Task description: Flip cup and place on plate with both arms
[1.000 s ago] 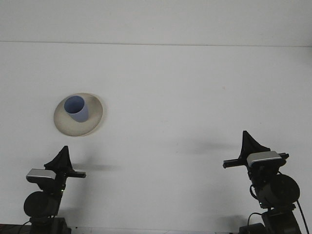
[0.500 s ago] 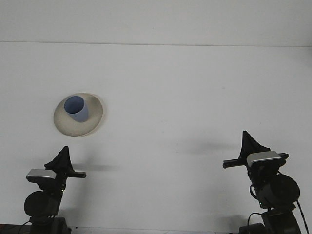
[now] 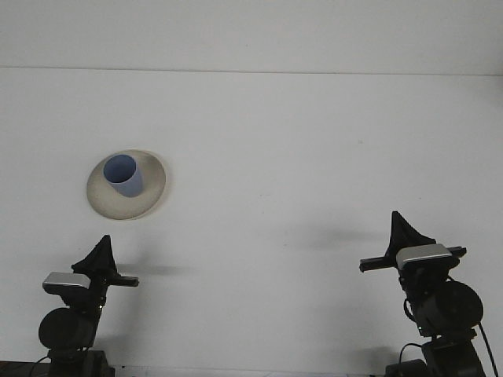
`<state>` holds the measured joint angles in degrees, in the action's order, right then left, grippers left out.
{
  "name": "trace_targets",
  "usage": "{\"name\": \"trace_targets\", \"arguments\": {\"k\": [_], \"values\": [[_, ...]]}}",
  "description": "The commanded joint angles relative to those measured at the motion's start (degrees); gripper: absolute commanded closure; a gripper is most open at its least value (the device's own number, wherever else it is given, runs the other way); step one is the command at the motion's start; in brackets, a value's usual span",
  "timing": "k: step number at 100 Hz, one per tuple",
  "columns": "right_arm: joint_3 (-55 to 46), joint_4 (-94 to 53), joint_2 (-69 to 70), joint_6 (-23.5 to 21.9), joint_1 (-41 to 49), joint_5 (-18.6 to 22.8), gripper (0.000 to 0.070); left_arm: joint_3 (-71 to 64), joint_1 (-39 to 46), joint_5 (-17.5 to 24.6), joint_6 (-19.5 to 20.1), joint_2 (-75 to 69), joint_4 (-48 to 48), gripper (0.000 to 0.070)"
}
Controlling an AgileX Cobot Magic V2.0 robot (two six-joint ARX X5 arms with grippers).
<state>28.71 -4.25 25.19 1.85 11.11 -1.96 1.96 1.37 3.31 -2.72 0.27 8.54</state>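
- The plate [image 3: 126, 184] lies on the table [image 3: 299, 157], in its left half.
- The cup [image 3: 123, 174] stands upright on the plate.
- The left gripper [image 3: 101, 253] sits nearer than the plate.
- The right gripper [image 3: 403, 232] sits far right of the plate, nearer too.

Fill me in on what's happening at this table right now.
Nothing is being handled. A blue cup stands mouth-up on a beige plate at the left of the white table. The left claw and right claw sit at the near edge, well apart from the cup and holding nothing. The flip-and-place job looks done.
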Motion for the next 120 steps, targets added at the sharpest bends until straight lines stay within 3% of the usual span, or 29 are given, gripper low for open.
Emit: {"name": "trace_targets", "arguments": {"k": [1,12,28,57,67,120], "values": [[-1.1,0.2,-2.1,5.3,-0.3,0.7,0.0699,-1.2,0.0,-0.2,-0.6,0.0,0.6,0.0685],[-6.4,1.6,-7.4,9.6,-1.7,3.5,0.0699,-1.2,0.0,-0.2,-0.6,0.0,0.6,0.0685],[-15.4,2.5,-15.8,12.4,-4.5,3.5,0.0699,-1.2,0.0,-0.2,-0.6,0.0,0.5,0.0685],[-26.1,4.1,-25.1,13.5,-8.4,3.4,0.0699,-1.2,0.0,-0.2,-0.6,0.0,0.5,0.0685],[-28.0,5.0,-25.1,15.4,-8.6,3.5,0.0699,-1.2,0.0,-0.2,-0.6,0.0,0.6,0.0685],[-28.0,6.0,-25.1,15.5,-8.5,3.5,0.0699,-1.2,0.0,-0.2,-0.6,0.0,0.5,0.0685]]}}
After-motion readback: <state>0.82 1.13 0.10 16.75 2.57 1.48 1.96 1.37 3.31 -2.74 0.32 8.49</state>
